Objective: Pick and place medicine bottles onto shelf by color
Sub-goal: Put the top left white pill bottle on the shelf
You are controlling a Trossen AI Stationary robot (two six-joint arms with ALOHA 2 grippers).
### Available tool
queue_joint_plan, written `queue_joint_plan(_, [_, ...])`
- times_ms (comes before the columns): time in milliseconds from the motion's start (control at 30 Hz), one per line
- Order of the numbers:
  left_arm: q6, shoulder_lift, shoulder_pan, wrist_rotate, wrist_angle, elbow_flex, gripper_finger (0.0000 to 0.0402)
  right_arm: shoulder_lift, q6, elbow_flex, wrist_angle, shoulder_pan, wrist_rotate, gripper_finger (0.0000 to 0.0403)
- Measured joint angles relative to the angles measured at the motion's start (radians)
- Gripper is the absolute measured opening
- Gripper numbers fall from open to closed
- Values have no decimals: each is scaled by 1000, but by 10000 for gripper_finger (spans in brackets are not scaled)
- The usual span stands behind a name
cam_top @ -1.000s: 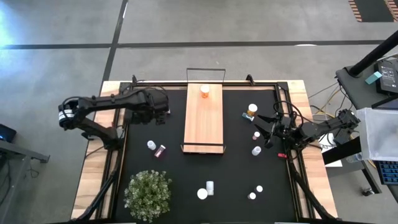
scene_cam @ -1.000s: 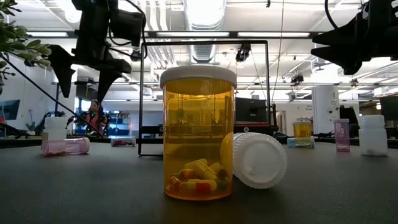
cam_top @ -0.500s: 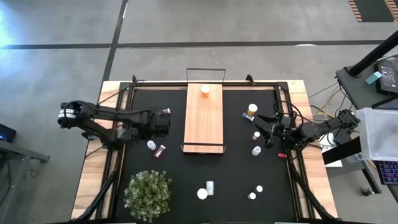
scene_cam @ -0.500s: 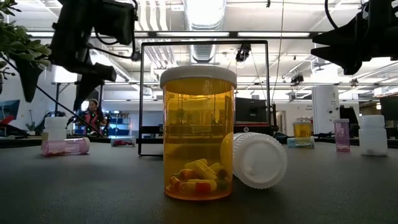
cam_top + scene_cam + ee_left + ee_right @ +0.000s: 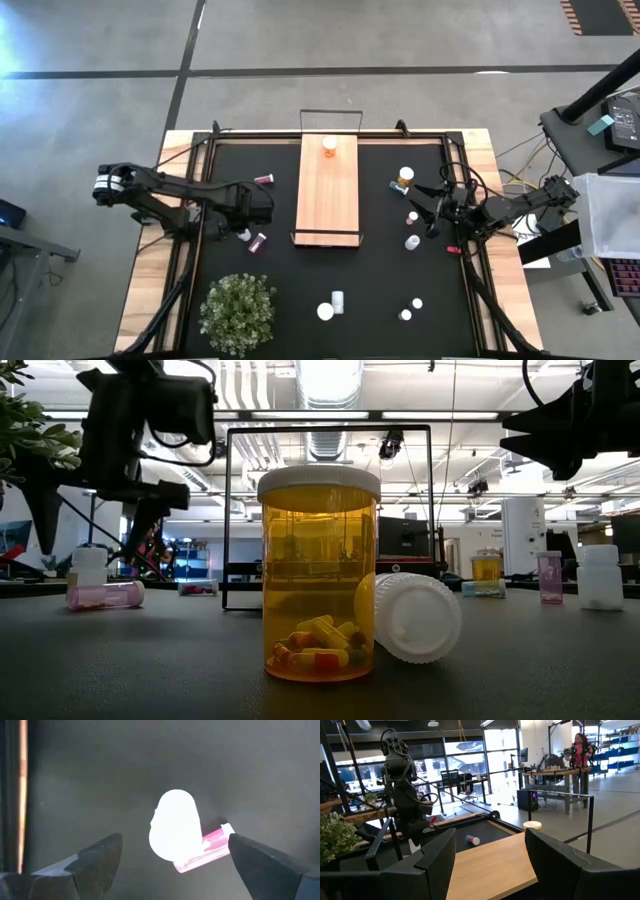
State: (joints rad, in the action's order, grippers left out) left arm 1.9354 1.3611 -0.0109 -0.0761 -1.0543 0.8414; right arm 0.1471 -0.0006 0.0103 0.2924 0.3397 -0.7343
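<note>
Left gripper (image 5: pixel 172 857) spread wide, hanging over the black mat (image 5: pixel 380 270) just left of the shelf (image 5: pixel 327 190). Nothing between my fingers. Directly below them an upright white bottle (image 5: pixel 174 831), washed out to a bright blob from my wrist, so its cap and label cannot be made out. A pink bottle (image 5: pixel 206 849) lies on its side just in front of it. From above, my own arm covers part of this pair.

Right gripper (image 5: pixel 432 208) hovers at the right edge of the mat, fingers (image 5: pixel 438 851) held partly apart and empty. From that wrist the shelf shows between my fingers, out to its far end.

One orange bottle (image 5: pixel 329 147) stands at the shelf's far end. Another pink bottle (image 5: pixel 264 179) lies far-left on the mat. An amber bottle (image 5: pixel 405 177) and three small ones sit by my right gripper, colours too small to call. Near edge: an amber bottle (image 5: pixel 319 573) with a few capsules at the bottom, with a white bottle (image 5: pixel 412 617) on its side touching it, filling the low view and blocking the shelf board. Two more tiny bottles near-right, unreadable. Potted plant (image 5: pixel 238 308) near-left.
</note>
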Motion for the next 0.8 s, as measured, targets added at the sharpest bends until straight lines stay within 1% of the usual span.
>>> queue_joint_plan(367, [0,38,0,-2,8,-1,231,0,0,0,0,0,0,228])
queue_joint_plan(667, [-3,39,-1,6,16,-2,137,0,0,0,0,0,0,228])
queue_joint_plan(733, [-3,39,-1,10,18,-1,122,0,0,0,0,0,0,228])
queue_joint_plan(800, [-2,39,-2,14,20,-1,116,0,0,0,0,0,0,228])
